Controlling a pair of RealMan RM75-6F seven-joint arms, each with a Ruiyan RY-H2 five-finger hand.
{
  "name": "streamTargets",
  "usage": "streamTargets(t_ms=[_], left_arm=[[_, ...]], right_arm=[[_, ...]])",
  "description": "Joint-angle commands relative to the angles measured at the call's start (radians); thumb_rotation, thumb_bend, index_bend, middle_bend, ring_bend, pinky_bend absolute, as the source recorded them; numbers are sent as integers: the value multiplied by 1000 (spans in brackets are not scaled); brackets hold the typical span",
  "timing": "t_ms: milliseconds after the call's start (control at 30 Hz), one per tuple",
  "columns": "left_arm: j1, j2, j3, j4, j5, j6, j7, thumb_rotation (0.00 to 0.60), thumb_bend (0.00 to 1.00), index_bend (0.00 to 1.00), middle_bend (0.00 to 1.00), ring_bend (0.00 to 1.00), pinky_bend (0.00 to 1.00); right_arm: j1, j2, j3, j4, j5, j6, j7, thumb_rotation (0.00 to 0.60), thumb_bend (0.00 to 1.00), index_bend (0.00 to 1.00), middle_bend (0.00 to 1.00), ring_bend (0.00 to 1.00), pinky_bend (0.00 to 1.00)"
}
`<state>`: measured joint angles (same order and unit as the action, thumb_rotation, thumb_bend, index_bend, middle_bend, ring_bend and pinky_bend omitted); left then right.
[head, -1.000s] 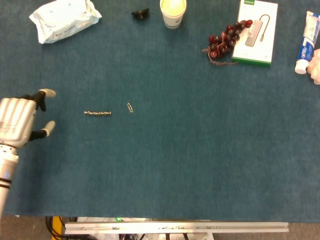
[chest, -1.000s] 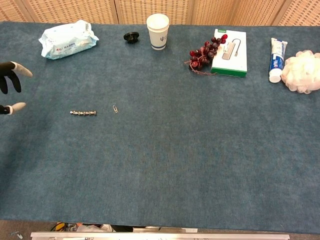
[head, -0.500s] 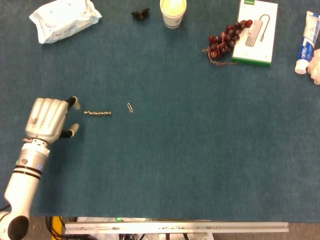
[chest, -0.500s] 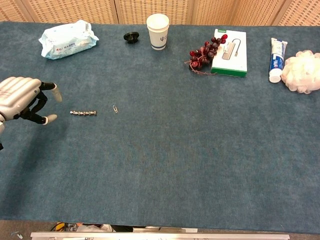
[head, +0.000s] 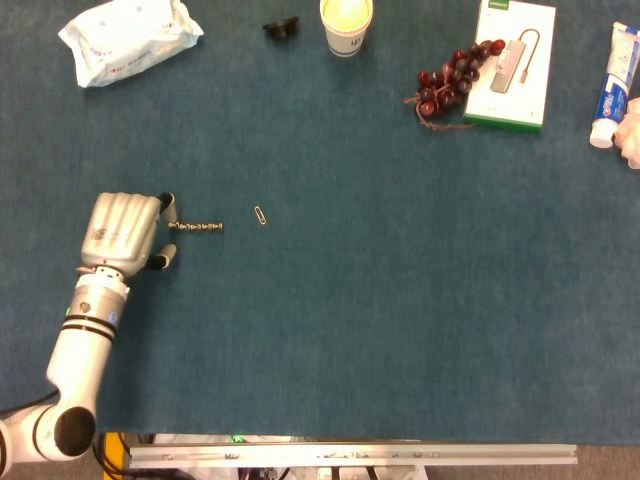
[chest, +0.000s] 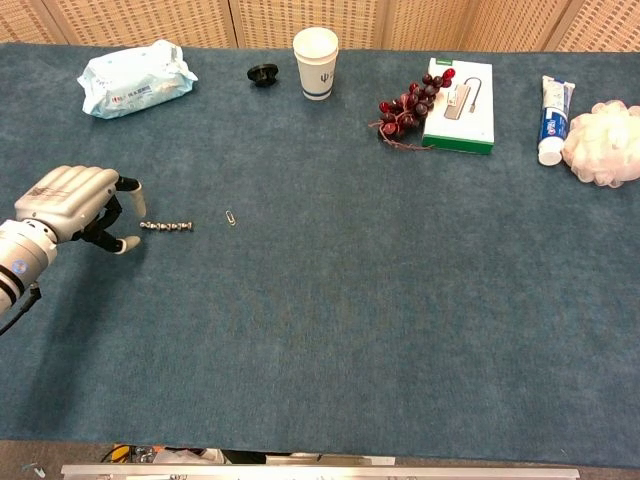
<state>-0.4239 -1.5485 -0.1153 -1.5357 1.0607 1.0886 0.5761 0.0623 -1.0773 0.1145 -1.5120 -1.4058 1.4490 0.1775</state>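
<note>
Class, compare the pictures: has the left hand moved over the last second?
Yes. The left hand has moved rightward across the table toward the small metal chain, and is now just short of its left end.

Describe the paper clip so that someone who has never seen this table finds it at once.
Start at the robot's left hand low on the left of the blue table. Just beyond its fingertips lies a short metal bead chain; past the chain's far end lies the paper clip. It is one thin wire loop, not a row of beads.

Silver ribbed left hand (head: 124, 232), black fingers with pale tips (head: 170, 254), white cylindrical forearm (head: 85, 340), black wrist bands, small blue-green light
</note>
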Motion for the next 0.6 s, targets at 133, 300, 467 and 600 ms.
streamTargets(t_ms=[133, 300, 467, 600], left_arm=[[-26, -38, -13, 34, -50, -6, 26, 600, 237, 447, 893, 914, 1000], [-44, -53, -20, 60, -78, -18, 24, 600, 237, 467, 899, 919, 1000], [-56, -64, -21, 79, -98, -22, 23, 600, 238, 477, 903, 922, 1000], [-64, -71, -21, 91, -112, -20, 26, 600, 239, 493, 906, 923, 1000]], right_arm=[[-2, -1, -1, 5, 2, -2, 5, 600, 300, 394, 391, 379, 510], [-6, 0, -1, 7, 8, -2, 8, 600, 300, 394, 391, 380, 510], [-9, 1, -1, 6, 9, 0, 9, 600, 300, 394, 391, 383, 510], [-11, 2, -1, 5, 9, 0, 9, 600, 300, 394, 391, 384, 510]])
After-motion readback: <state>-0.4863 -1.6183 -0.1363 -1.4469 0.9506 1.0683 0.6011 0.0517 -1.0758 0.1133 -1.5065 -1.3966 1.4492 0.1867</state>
